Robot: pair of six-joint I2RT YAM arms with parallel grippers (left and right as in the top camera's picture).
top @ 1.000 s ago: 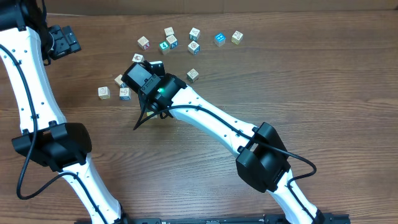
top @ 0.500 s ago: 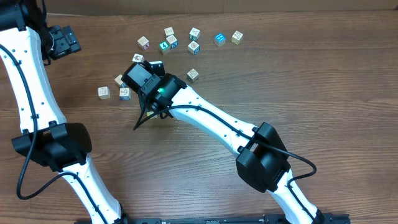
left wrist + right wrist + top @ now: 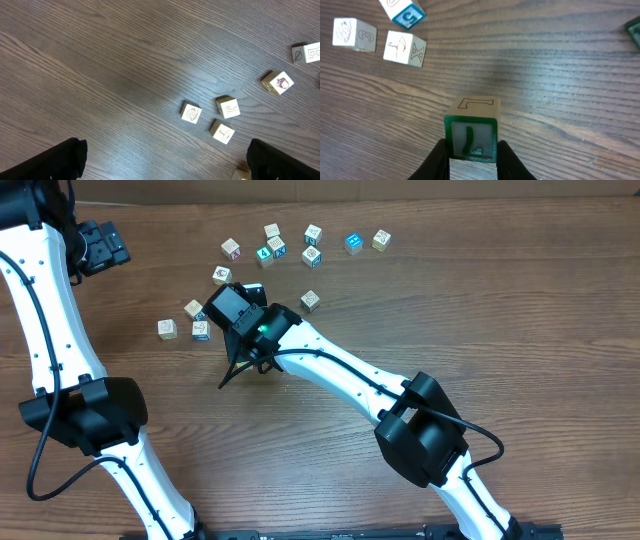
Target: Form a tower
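My right gripper (image 3: 471, 149) is shut on a pale wooden cube (image 3: 471, 134) whose green-bordered face is toward the camera; it hangs just above bare wood. From overhead this gripper (image 3: 224, 304) covers the cube. A single cube stands just left of it, with a cream top and a blue-teal side. It shows at the top left of the right wrist view as a single cube, apart from the held cube. My left gripper (image 3: 100, 245) is far off at the back left. In its own view the left gripper (image 3: 165, 165) is open and holds nothing.
Two loose cubes (image 3: 354, 34) (image 3: 405, 47) lie beside the cube just left of my right gripper. Several more cubes are strewn along the back of the table, among them a blue one (image 3: 353, 243) and one (image 3: 310, 301) right of my right arm. A cube (image 3: 221, 274) sits just behind the right gripper.
My right gripper has shifted slightly right and toward the front with its cube, uncovering more of the cube behind it. The left arm has not moved.
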